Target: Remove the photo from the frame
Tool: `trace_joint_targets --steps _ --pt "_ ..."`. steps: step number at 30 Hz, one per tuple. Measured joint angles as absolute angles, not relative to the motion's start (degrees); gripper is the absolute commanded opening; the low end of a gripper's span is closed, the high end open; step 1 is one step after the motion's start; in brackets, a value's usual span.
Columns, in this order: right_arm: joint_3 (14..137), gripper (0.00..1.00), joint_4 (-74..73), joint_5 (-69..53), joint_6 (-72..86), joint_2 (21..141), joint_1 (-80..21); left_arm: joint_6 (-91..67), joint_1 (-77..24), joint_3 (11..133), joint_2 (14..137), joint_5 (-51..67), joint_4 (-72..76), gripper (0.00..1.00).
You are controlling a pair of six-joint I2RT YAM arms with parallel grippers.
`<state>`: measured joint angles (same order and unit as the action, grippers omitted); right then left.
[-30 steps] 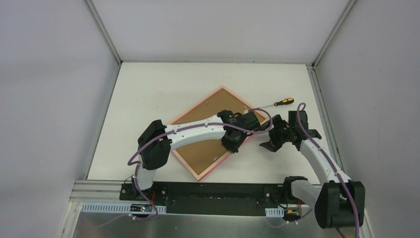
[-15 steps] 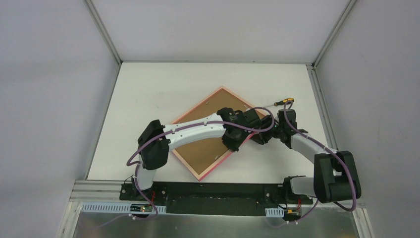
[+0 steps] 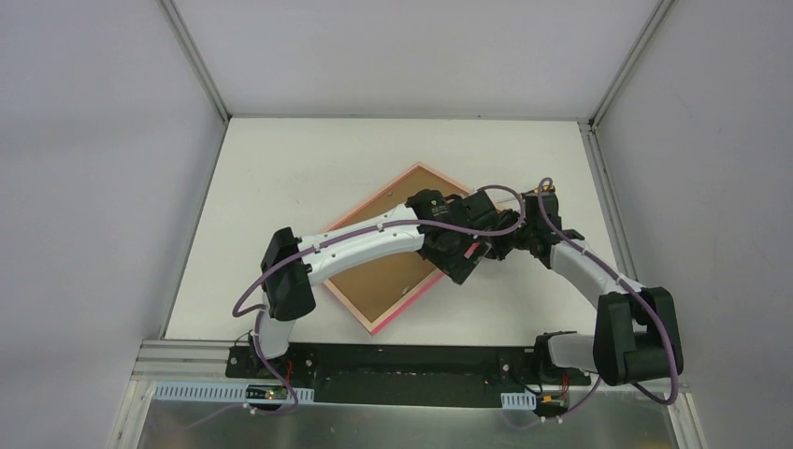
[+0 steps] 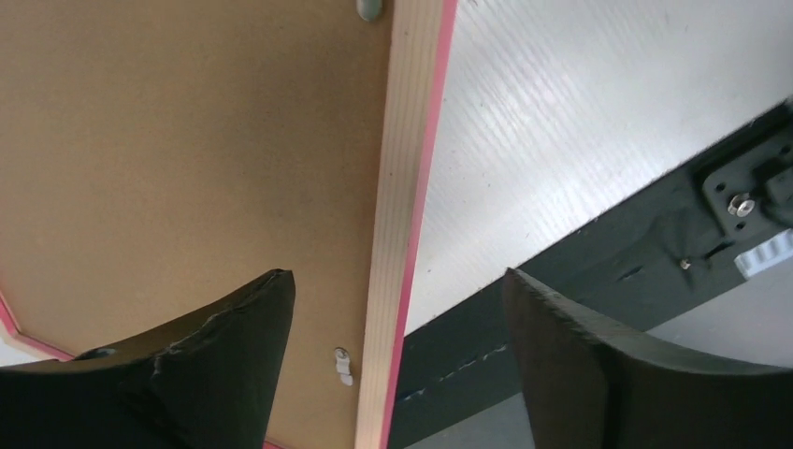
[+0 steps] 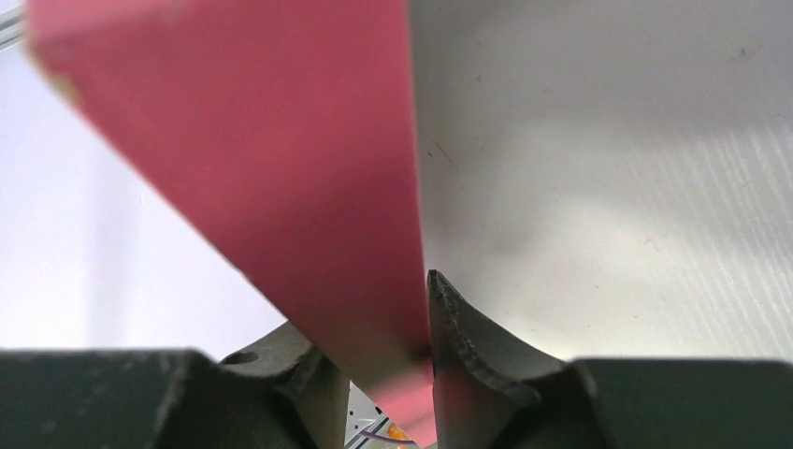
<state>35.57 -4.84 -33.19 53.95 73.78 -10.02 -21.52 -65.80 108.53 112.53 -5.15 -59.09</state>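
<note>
The frame lay face down on the worktop, its brown backing board uppermost. The photo itself could not be seen and was presumably under that board. The right end effector pinched the pink border at the frame's corner, the edge running up from between its fingers. The left end effector hovered spread wide, one finger over the board and the other beyond the border, gripping nothing.

The step in hand looked like steadying the frame so the back could be opened. A small clip sat just below the left end effector against the border. The next move probably called for turning such clips aside and lifting the board without dragging the frame.

The worktop was matte white and faintly ribbed, enclosed by plain pale walls, with a dark rail behind both end effectors.
</note>
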Motion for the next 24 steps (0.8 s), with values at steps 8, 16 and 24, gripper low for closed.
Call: trace_joint_targets --steps 8,16,24 --pt "42.39 0.00 -14.92 -31.59 53.49 73.82 -10.26 -19.86 -69.97 113.03 113.32 -17.58 -62.46 0.99" --pt "47.70 0.00 -23.40 -29.15 54.13 74.00 -10.35 -18.33 -74.52 114.65 117.89 -26.63 -65.06 0.94" --pt "50.68 0.00 -27.99 -26.92 56.29 74.00 -10.57 -15.51 -74.52 115.83 120.14 -34.85 -66.06 0.79"
